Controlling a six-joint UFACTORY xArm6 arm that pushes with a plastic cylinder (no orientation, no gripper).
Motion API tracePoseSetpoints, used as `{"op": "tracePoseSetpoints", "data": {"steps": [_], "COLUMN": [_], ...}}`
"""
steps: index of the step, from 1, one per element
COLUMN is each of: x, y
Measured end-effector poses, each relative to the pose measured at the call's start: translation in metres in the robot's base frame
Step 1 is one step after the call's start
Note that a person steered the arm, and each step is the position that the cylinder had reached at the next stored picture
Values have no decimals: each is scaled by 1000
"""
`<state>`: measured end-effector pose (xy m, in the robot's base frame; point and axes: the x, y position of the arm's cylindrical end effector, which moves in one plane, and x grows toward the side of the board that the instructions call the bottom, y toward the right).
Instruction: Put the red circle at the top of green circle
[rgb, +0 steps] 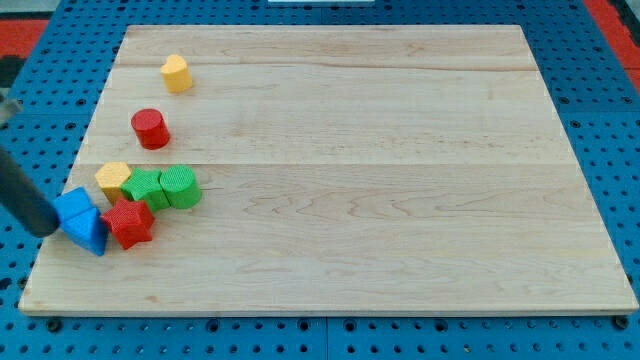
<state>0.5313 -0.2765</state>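
Observation:
The red circle (151, 128) stands at the upper left of the wooden board (380, 170). The green circle (181, 186) lies below it and a little to the right, touching a green star-like block (146, 188) on its left. The dark rod comes in from the view's left edge; my tip (45, 227) rests at the board's left edge, right next to the blue block (72, 207). The tip is well below and left of the red circle.
A yellow block (176, 73) sits near the top left. Another yellow block (113, 179) touches the green star-like block. A second blue block (90, 232) and a red star-like block (128, 222) lie in the cluster at lower left.

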Motion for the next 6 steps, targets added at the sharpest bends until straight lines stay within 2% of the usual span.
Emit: {"op": "tracePoseSetpoints", "data": {"steps": [2, 4, 5, 6], "x": [-25, -143, -157, -113], "y": [-27, 26, 58, 72]}}
